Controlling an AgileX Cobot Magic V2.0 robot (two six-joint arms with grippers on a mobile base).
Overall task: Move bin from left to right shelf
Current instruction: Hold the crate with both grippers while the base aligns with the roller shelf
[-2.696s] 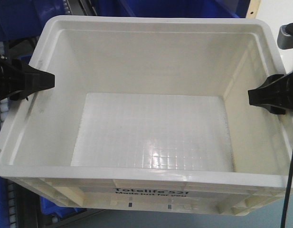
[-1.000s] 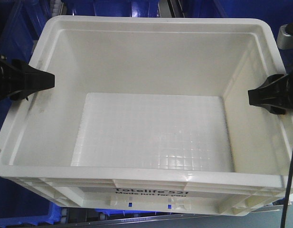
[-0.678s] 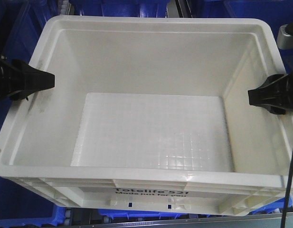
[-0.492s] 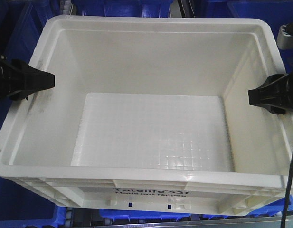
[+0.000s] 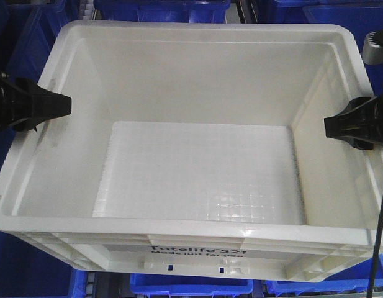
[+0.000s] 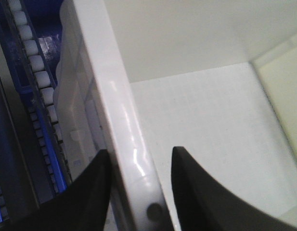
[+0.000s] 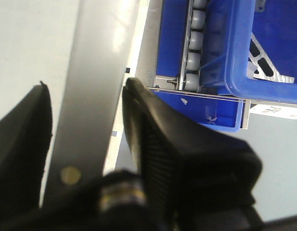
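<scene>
A large white empty bin (image 5: 197,81) fills the front view, held up between my two arms. My left gripper (image 5: 54,105) is shut on the bin's left rim, one finger inside the wall and one outside; the left wrist view shows the rim (image 6: 124,139) between the two black fingers. My right gripper (image 5: 340,124) is shut on the bin's right rim, which the right wrist view shows (image 7: 93,110) pinched between its fingers. The bin is level and its ribbed floor (image 5: 200,171) is bare.
Blue bins (image 5: 160,9) stand behind and below the white bin (image 5: 191,285). A roller track (image 6: 37,82) runs beside the bin's left wall. A blue bin on rollers (image 7: 235,48) lies beyond the right rim, above a grey floor (image 7: 278,159).
The white bin stays fixed between my grippers while the background has shifted: blue bins have slid into view behind and below it, replacing the shelf frame and grey floor.
</scene>
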